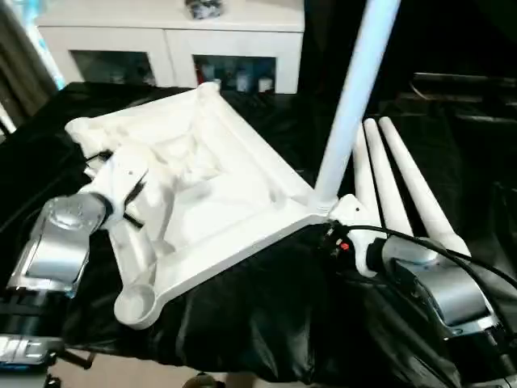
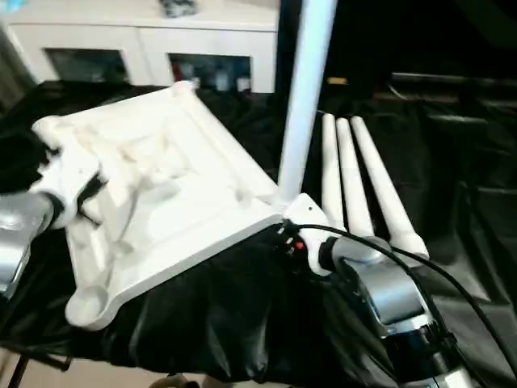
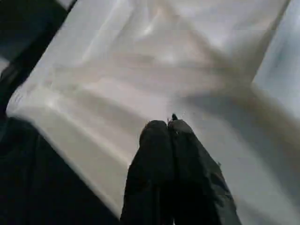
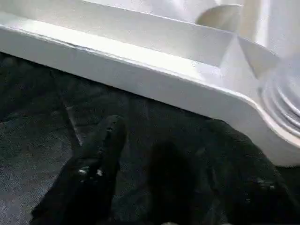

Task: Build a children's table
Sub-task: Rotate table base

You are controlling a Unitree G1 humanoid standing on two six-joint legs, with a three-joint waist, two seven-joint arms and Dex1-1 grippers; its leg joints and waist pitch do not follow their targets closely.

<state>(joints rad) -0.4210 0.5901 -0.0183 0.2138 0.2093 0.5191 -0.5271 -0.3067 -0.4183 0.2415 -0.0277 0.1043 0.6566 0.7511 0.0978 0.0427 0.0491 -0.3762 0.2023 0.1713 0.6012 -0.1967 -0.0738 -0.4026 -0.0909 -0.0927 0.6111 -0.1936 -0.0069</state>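
The white tabletop point(image 1: 234, 202) lies upside down on a black cloth, ribbed underside facing up. One white leg point(image 1: 355, 97) stands upright in its right corner socket point(image 4: 281, 98). Three more legs point(image 1: 404, 182) lie side by side on the cloth to the right. My left gripper point(image 3: 161, 126) is shut with nothing in it, its fingertips pressed together against the underside near the tabletop's left edge. My right gripper point(image 4: 140, 140) hovers over the cloth just below the tabletop's rim, beside the corner with the standing leg. Its fingers are apart and hold nothing.
A white cabinet point(image 1: 170, 40) with glass doors stands behind the work surface. The black cloth point(image 1: 258, 315) hangs over the front edge. An unfilled round socket point(image 1: 136, 303) sits at the tabletop's near corner. A black cable point(image 1: 420, 242) runs along my right forearm.
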